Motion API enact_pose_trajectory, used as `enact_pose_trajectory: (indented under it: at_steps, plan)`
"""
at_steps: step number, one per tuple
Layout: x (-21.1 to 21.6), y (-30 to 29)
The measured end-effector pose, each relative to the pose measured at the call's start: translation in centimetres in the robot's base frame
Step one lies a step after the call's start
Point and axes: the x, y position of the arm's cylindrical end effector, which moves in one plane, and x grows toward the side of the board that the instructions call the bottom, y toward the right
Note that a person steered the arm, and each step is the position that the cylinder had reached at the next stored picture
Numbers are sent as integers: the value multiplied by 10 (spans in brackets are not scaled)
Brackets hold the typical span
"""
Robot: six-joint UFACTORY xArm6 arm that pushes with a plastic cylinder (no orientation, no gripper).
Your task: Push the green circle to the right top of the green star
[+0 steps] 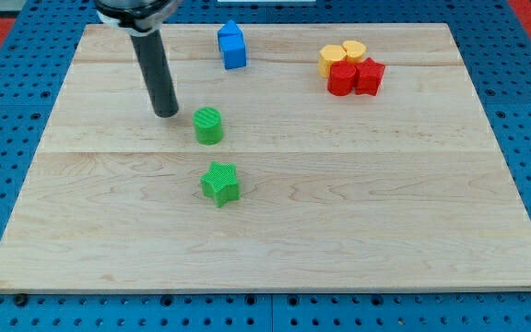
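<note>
The green circle (pixel 208 125) stands on the wooden board, left of the board's middle. The green star (pixel 220 183) lies a little below it and slightly to the view's right. My tip (pixel 166 112) rests on the board just left of the green circle, slightly higher in the view, with a small gap between them. The dark rod rises from the tip toward the view's top left.
A blue block (pixel 232 45) stands near the board's top edge, above the green circle. Two yellow blocks (pixel 343 54) and two red blocks (pixel 356 77) cluster at the top right. The wooden board (pixel 339 212) lies on a blue pegboard.
</note>
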Motion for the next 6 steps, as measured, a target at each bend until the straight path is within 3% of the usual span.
enact_pose_trajectory:
  at_steps: [4,6]
  plan:
    - [19,54]
    - [-39,73]
